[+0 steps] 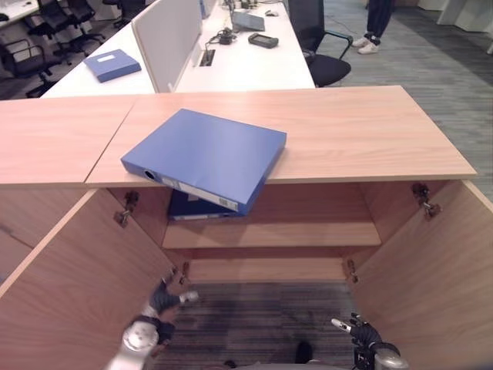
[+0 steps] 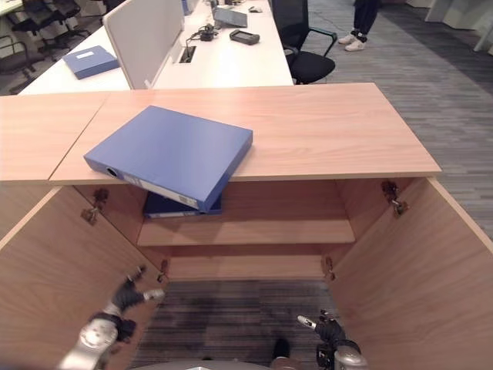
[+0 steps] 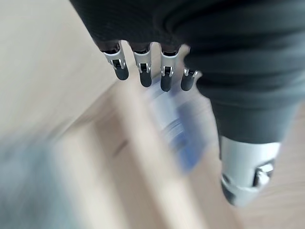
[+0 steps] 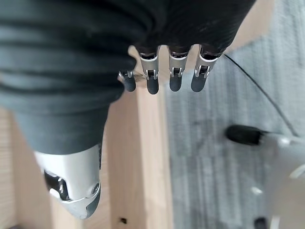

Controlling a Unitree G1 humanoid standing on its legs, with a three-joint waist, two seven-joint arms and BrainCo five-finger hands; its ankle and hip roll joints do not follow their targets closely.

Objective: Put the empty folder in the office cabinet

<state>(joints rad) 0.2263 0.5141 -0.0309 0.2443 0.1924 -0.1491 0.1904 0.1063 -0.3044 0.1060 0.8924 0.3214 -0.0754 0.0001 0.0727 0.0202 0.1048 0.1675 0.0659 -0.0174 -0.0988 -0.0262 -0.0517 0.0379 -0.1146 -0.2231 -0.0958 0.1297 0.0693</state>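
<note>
Both hands, left (image 1: 163, 297) and right (image 1: 362, 333), open and empty, low, well below blue folder (image 1: 206, 156) on cabinet top (image 1: 362, 131).

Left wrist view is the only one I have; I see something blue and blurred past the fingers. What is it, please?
Observer: A blue folder lying flat on the shelf inside the cabinet.
Operator: Is a hand holding it?
Observer: No. The left hand is low by the open left door, fingers straight.
Operator: And the right hand?
Observer: The right hand is low near the right door, also open.
Operator: Is the shelf free?
Observer: That blue folder lies at its left end.
</note>
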